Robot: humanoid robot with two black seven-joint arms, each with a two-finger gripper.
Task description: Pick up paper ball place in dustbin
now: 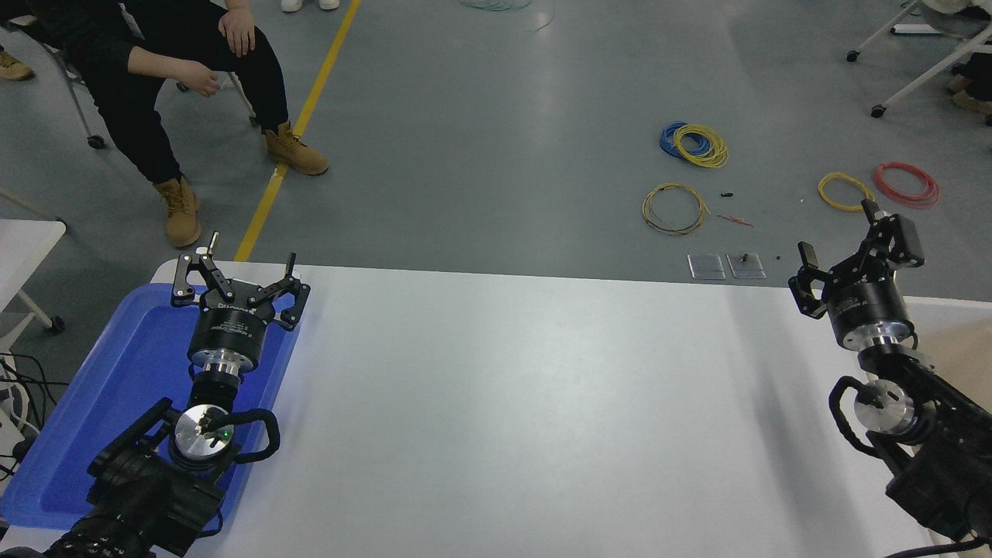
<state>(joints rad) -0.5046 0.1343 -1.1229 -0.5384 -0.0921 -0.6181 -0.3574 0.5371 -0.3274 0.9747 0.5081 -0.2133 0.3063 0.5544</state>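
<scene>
Paper ball nowhere visible; right gripper point(849, 260) wide open, empty, frame right, beside dustbin point(942, 308); direction undeterminable.

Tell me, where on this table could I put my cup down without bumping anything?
The white table is bare across its whole middle, from the blue tray on the left to the right tool at the far right corner. The left side is crowded: the left tool hangs over the tray. The dustbin sits right of the table.
</scene>
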